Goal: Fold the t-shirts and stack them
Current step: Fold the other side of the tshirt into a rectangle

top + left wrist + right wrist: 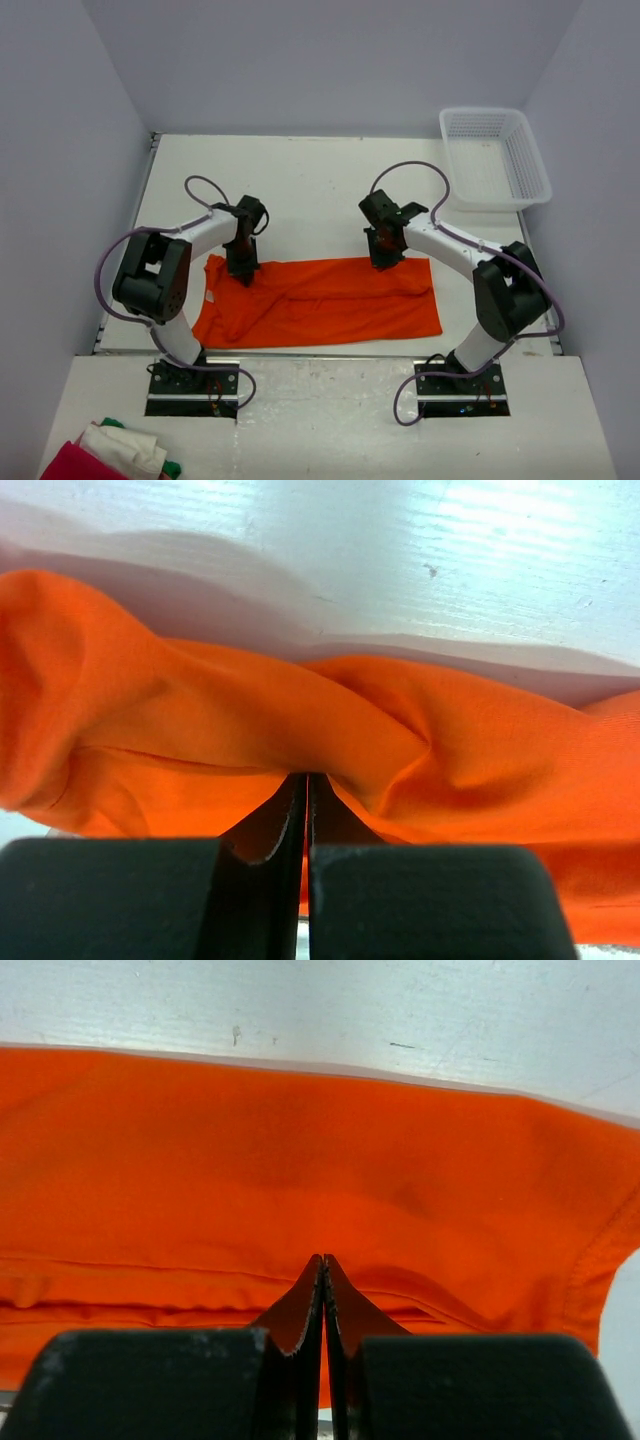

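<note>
Top external: left tool (243,272), right tool (383,262) shut over t-shirt (320,300) (table (300,180) beyond).

white mesh basket (495,160): far right of table (300,190) | red-white-green cloth pile (120,452): near left corner

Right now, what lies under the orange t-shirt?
The white table shows around the orange t-shirt, so it lies on that. The left hand and right hand are shut over the cloth. Anything else beneath is covered by cloth.
</note>
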